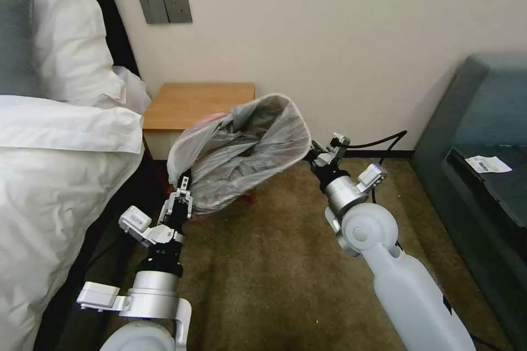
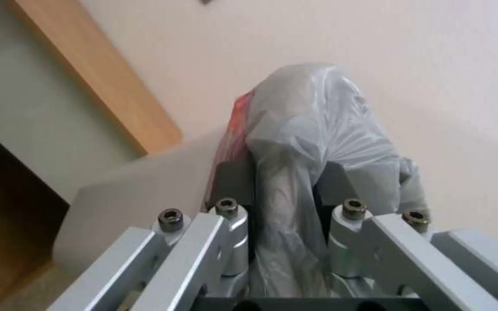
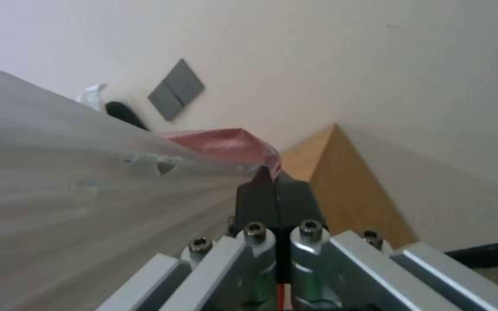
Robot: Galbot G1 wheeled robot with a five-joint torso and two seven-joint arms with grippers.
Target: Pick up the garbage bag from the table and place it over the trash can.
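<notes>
- The garbage bag (image 1: 241, 153) hangs stretched open in the air, just in front of the tabletop (image 1: 197, 104).
- Left gripper (image 1: 184, 189) jaws pinch its near rim; right gripper (image 1: 314, 154) jaws clamp its far rim.
- Bed (image 1: 55, 164) crowds the left; a dark sofa (image 1: 483, 137) sits right.

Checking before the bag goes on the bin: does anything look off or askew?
The garbage bag hangs stretched open and tilted in the air in front of the table: the left pincer grips a low bunch of plastic, the right pincer pinches the rim higher up. A small tear shows.
</notes>
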